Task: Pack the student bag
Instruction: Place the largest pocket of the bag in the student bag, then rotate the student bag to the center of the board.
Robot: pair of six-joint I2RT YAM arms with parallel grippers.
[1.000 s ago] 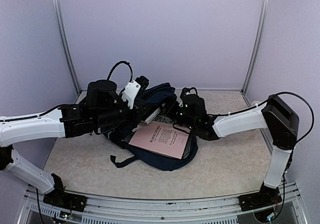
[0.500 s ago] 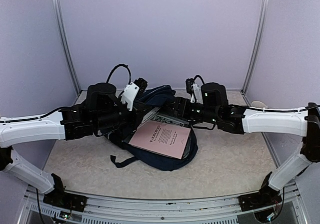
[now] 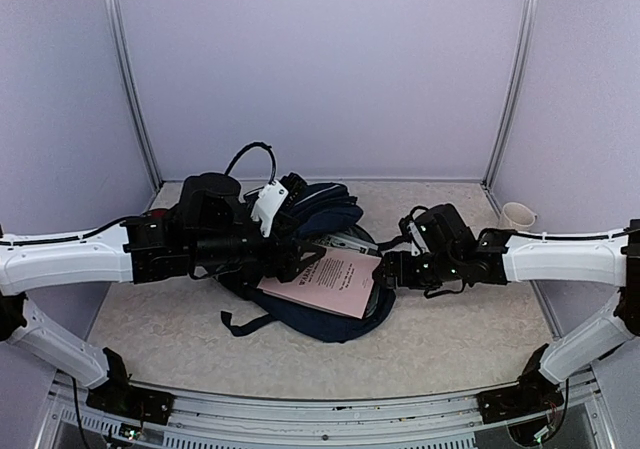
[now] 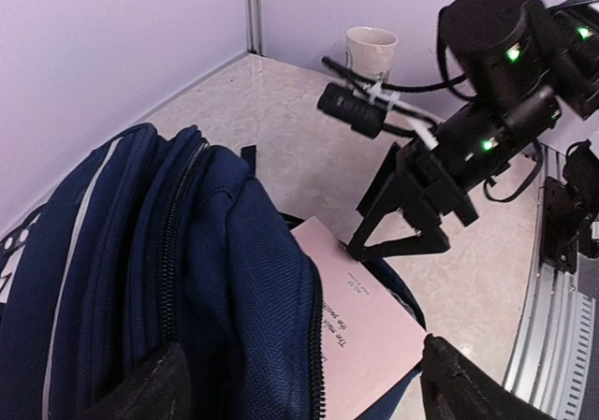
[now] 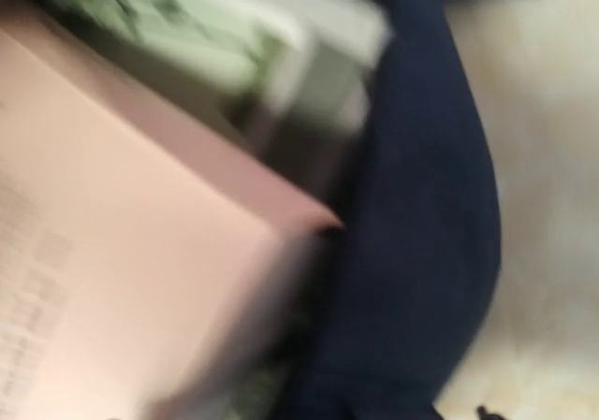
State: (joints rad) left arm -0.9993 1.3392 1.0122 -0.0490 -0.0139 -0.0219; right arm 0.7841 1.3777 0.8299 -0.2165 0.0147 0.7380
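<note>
One pincer (image 3: 384, 272) seemingly beside student bag (image 3: 332, 321)

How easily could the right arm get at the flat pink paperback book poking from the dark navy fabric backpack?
Probably yes. The right tool sits beside the exposed edge of the pink paperback book, nothing visible between them; the left tool is at the other side of the navy backpack.

Navy student bag (image 3: 325, 314), open, lying flat
</note>
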